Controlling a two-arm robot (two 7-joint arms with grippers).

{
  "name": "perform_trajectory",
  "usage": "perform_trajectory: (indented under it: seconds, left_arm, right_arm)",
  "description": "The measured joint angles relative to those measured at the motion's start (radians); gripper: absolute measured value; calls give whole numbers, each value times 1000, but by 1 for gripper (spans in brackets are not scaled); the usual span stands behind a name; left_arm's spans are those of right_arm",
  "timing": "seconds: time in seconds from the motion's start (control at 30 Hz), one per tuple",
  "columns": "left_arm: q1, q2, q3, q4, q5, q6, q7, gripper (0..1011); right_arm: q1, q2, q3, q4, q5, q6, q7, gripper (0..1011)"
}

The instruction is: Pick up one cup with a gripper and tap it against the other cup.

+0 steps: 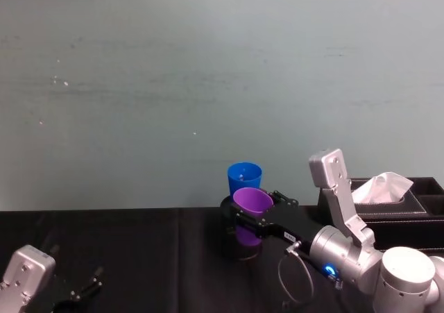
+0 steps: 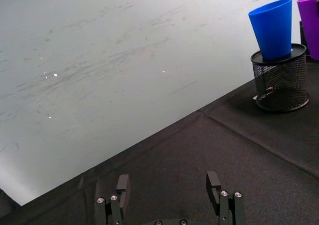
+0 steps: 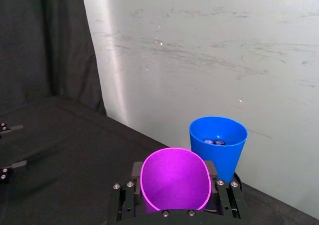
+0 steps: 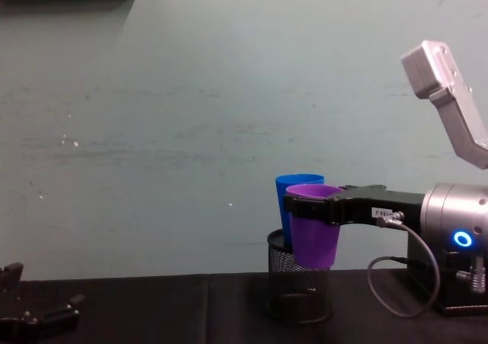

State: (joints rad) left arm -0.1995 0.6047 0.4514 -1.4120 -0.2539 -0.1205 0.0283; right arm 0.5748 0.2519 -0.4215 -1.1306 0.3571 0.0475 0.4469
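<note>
My right gripper [image 4: 313, 205] is shut on the purple cup [image 4: 314, 237], gripping it just below the rim and holding it upright in the air. The blue cup [image 4: 293, 182] stands right behind it, on top of an upturned black wire-mesh pen holder [image 4: 299, 294]. In the right wrist view the purple cup [image 3: 174, 180] sits between the fingers, its rim close to the blue cup's [image 3: 219, 145] side; I cannot tell whether they touch. In the head view the purple cup [image 1: 252, 202] overlaps the front of the blue cup [image 1: 244, 176]. My left gripper [image 2: 169, 185] rests open and parked at the table's near left.
A black tissue box [image 1: 388, 198] stands at the right, behind my right arm. The table is covered in black cloth [image 2: 239, 150] and backs onto a pale green wall. Bare cloth stretches from the mesh holder [image 1: 239, 247] to the left gripper [image 1: 83, 285].
</note>
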Motion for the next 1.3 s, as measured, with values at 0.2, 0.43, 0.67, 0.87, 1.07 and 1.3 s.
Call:
perform_trajectory:
  seconds: [0.2,0.43,0.67,0.87,1.07,1.3]
  left_arm:
    - [0,0,0,0,0,0,0,1000]
    - [0,0,0,0,0,0,0,1000]
    - [0,0,0,0,0,0,0,1000]
    - [0,0,0,0,0,0,0,1000]
    - [0,0,0,0,0,0,0,1000]
    - [0,0,0,0,0,0,0,1000]
  right_arm:
    - [22,-9,-1,32,-6,-4,8,735]
    - [41,-16,-2,54,-13,-11,15,736]
    - [61,-26,2,87,-14,-16,22,736]
    - [83,-38,6,124,-15,-21,24,736]
    - [107,-52,5,166,-21,-31,31,736]
    - [136,-68,3,208,-29,-45,36,736]
